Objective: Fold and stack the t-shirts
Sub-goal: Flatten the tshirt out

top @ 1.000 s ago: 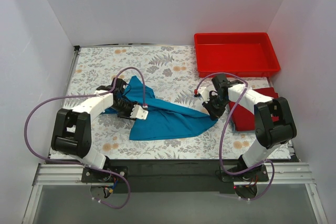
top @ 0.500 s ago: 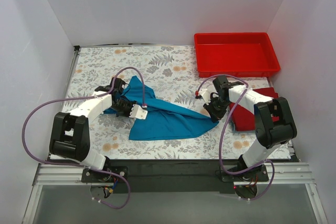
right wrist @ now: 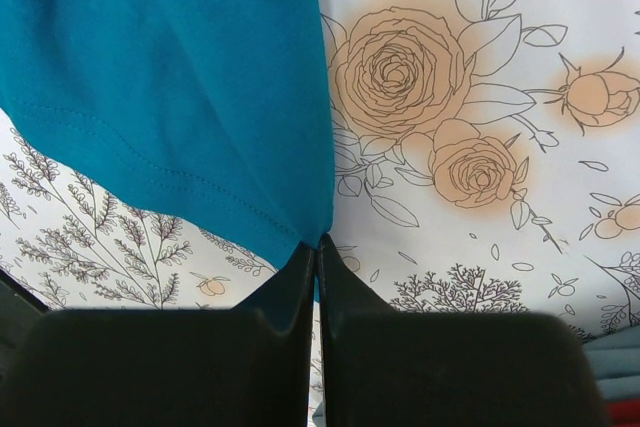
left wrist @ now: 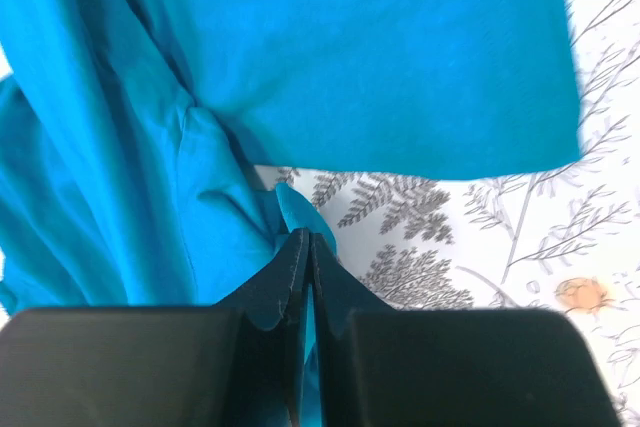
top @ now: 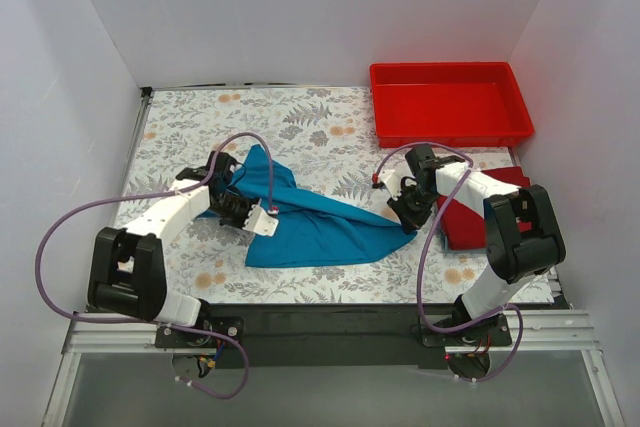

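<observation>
The teal-blue t-shirt (top: pixel 315 225) lies crumpled and pulled out long across the middle of the flowery worktop (top: pixel 300 122). The left jaws are pressed together, pinching a bunched bit of cloth at the shirt's left side. The right jaws are pressed together too, pinching the stitched corner at the shirt's right tip, low down by the worktop. A red t-shirt (top: pixel 468 222) lies at the right edge, partly under the right arm. Behind it, in the far right corner, sits a red tray (top: pixel 447 68).
</observation>
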You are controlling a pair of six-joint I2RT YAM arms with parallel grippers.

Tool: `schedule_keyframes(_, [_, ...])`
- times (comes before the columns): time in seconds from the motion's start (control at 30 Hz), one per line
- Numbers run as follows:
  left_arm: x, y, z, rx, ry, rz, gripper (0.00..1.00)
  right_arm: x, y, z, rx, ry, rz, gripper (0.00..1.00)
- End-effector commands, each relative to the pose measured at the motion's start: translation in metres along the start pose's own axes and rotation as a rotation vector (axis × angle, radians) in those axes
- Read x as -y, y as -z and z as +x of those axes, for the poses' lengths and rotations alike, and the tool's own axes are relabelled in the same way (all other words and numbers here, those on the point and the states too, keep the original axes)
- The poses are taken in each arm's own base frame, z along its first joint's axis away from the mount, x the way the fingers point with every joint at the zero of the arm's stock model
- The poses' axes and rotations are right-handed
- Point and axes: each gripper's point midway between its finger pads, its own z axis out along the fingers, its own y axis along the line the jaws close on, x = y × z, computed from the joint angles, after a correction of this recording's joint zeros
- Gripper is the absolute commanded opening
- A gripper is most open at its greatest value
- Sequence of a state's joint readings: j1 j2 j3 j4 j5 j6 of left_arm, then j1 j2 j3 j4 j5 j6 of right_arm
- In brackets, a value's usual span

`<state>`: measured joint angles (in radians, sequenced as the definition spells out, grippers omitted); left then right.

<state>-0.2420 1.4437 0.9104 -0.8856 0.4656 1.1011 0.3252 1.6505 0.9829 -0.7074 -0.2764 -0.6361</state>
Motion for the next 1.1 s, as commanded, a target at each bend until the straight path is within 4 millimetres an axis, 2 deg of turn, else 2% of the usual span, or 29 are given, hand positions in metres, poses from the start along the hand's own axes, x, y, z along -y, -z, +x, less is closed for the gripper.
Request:
schedule_keyframes(0.0, [-0.008, 0.025, -0.036, 0.098, -0.091, -0.122, 0.00, -0.004, 0.002, 0.005, 0.001, 0.001, -0.017, 0.01])
schedule_keyframes(0.07, [-0.017, 0.040, -0.051, 0.144, -0.037, -0.190, 0.00, -0.004, 0.003, 0.005, 0.004, 0.002, -0.015, 0.01])
schedule_keyframes(0.13, [-0.005, 0.040, -0.057, 0.174, 0.019, -0.169, 0.00, -0.003, 0.004, 0.005, 0.006, -0.001, -0.012, 0.01])
schedule_keyframes(0.2, [0.015, 0.037, -0.052, 0.154, 0.024, -0.150, 0.00, -0.004, 0.005, 0.006, 0.010, -0.003, -0.012, 0.01])
schedule_keyframes(0.23, [0.038, 0.021, -0.040, 0.129, 0.050, -0.109, 0.00, -0.004, 0.005, 0.007, 0.009, -0.002, -0.013, 0.01])
schedule_keyframes(0.37, [0.068, 0.005, -0.024, 0.066, 0.003, -0.078, 0.00, -0.004, 0.005, 0.007, 0.002, -0.001, -0.014, 0.01])
schedule_keyframes(0.43, [0.073, 0.004, -0.022, 0.060, 0.017, -0.066, 0.00, -0.005, 0.006, 0.008, 0.002, -0.003, -0.013, 0.01])
schedule_keyframes(0.5, [0.074, 0.008, -0.022, 0.056, 0.029, -0.057, 0.12, -0.004, 0.008, 0.009, 0.002, 0.000, -0.007, 0.01])
schedule_keyframes(0.53, [0.073, 0.011, -0.019, 0.050, 0.030, -0.061, 0.28, -0.005, 0.008, 0.009, 0.002, 0.002, -0.006, 0.01])
schedule_keyframes(0.6, [0.067, 0.019, -0.019, 0.063, 0.041, -0.081, 0.37, -0.006, 0.008, 0.010, 0.001, -0.001, -0.011, 0.01])
schedule_keyframes(0.63, [0.064, 0.023, -0.013, 0.061, 0.043, -0.091, 0.49, -0.005, 0.008, 0.009, 0.001, 0.000, -0.013, 0.01])
schedule_keyframes(0.7, [0.063, 0.029, -0.013, 0.079, 0.046, -0.083, 0.60, -0.007, 0.007, 0.008, 0.005, -0.001, -0.022, 0.01])
schedule_keyframes(0.77, [0.061, 0.032, -0.011, 0.077, 0.031, -0.093, 0.64, -0.007, 0.007, 0.007, 0.005, -0.008, -0.025, 0.01])
schedule_keyframes(0.87, [0.059, 0.032, -0.015, 0.090, -0.035, -0.126, 0.64, -0.005, 0.006, 0.006, 0.003, -0.008, -0.025, 0.01])
schedule_keyframes(1.07, [0.065, 0.024, -0.021, 0.115, -0.124, -0.142, 0.55, -0.005, 0.007, 0.009, -0.008, -0.010, -0.020, 0.01])
